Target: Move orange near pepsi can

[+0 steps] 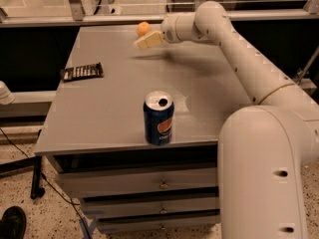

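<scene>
My hand point(148, 40), open or closed I cannot tell, hovers at 5 o'clock of the orange point(143, 28) near the desk's point(99, 123) far edge. Light, firm and apt to roll, the fruit is probably best gripped across its middle.

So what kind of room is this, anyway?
Likely a lab or test room: a grey drawer cabinet as worktop, a speckled floor, metal framing behind. The gripper hovers beside the orange at the far edge.

Dim, warm light; glare whitens the top of the pepsi can point(158, 122). The pincer point(146, 41), near the far edge of the bench point(109, 106), casts a soft shadow.
</scene>
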Robot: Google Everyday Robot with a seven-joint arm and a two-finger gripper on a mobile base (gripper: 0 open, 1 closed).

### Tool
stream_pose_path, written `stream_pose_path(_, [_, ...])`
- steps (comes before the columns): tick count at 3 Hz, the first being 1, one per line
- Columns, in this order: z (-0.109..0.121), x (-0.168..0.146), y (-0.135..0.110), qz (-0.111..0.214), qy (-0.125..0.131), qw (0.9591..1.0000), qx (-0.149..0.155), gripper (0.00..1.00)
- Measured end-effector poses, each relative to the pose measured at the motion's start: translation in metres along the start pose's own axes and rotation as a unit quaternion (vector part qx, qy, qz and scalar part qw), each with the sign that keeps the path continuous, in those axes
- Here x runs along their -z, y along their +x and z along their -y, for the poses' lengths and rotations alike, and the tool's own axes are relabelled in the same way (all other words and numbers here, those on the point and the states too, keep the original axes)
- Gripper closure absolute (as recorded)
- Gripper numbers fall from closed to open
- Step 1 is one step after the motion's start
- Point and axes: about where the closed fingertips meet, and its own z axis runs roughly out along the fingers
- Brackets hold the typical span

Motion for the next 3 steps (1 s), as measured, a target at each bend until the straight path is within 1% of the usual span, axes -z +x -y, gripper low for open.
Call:
stream_pose_path(1, [0.002, -0.027, 0.009, -0.004, -0.01, 0.9998, -0.015, 0.0])
stream_pose_path(3, [0.004, -0.04, 0.015, -0.018, -0.01, 0.9997, -0.013, 0.0])
